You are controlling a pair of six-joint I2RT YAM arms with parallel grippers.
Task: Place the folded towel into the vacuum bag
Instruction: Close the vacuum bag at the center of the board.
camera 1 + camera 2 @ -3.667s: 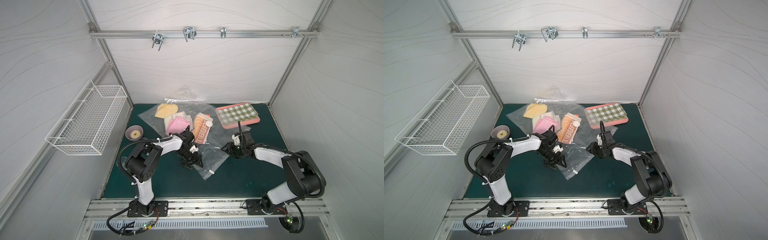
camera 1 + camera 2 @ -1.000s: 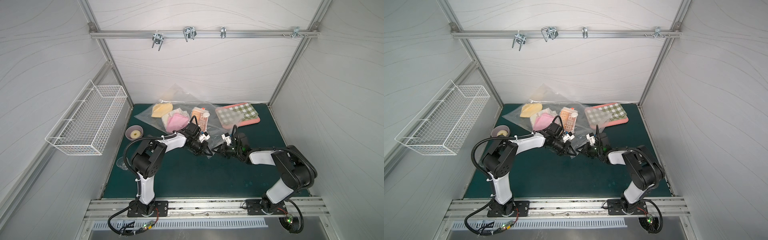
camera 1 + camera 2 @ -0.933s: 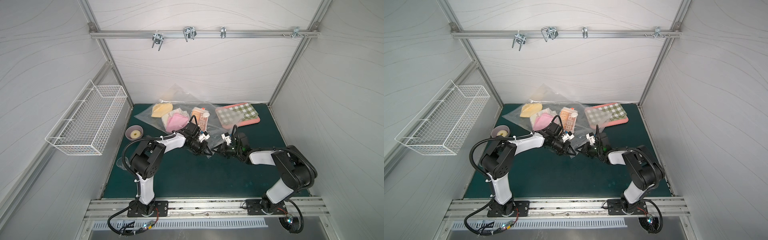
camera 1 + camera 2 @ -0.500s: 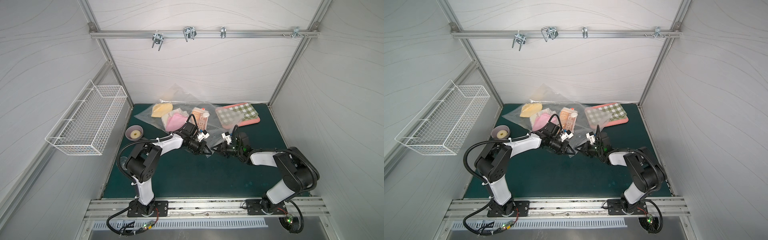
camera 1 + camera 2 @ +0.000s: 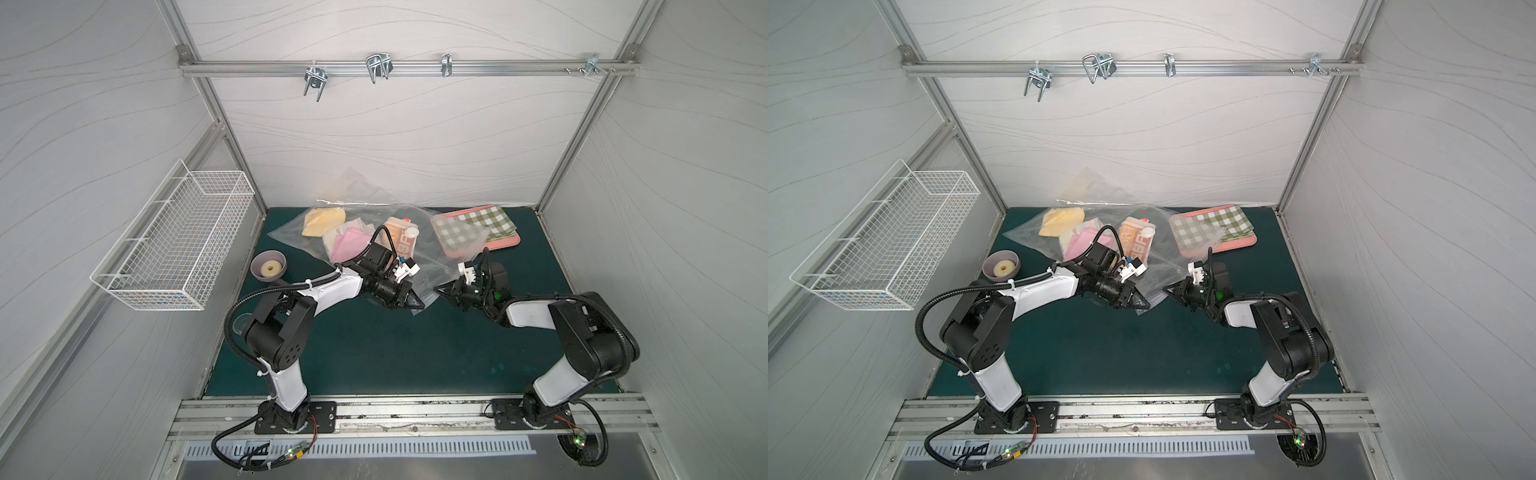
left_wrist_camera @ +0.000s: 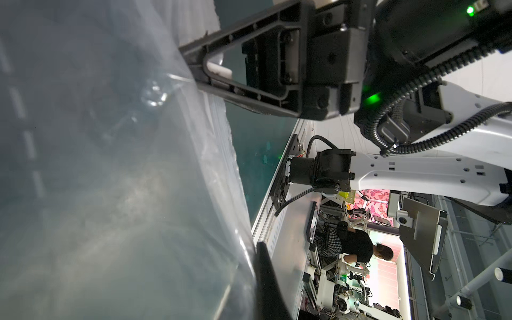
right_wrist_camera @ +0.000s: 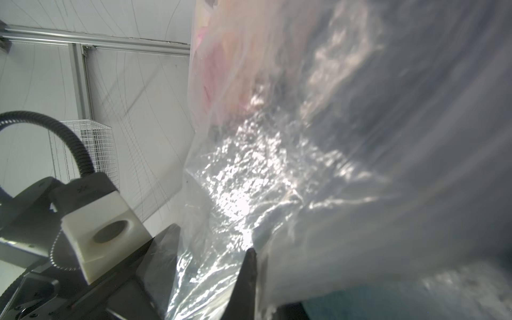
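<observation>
**Vacuum bag.** The vacuum bag (image 5: 432, 266), a large transparent bag of crinkly plastic, lies across the rear middle of the dark green worktop (image 5: 374, 353). Its far part rises against the back wall. Its right flap overlaps the near-left corner of the flat pink plastic tray (image 5: 503, 245). Three items show through the film: a folded yellow cloth (image 5: 324, 218), a folded pink cloth (image 5: 349, 249) and an orange carton with a white cap (image 5: 401, 241).

**Towel.** The folded green checked towel (image 5: 490, 222) lies on the pink tray at the rear right, outside the bag.

**Left gripper.** The left gripper (image 5: 417, 305) sits low over the worktop. Its fingers are closed on the near corner of the vacuum bag.

**Right gripper.** The right gripper (image 5: 436, 288) points toward the left gripper, near it but apart. Its fingers are closed narrow on the bag's near edge. In the left wrist view, the plastic edge runs into the tip of the right gripper (image 6: 194, 74). In the right wrist view, the film fills most of the picture and one dark finger (image 7: 246, 279) lies against it.

**Other items.** A small mauve-grey round bowl (image 5: 258, 261) holding a pale yellow ring stands at the left edge of the worktop. A white wire basket (image 5: 178, 245) hangs on the left wall.
</observation>
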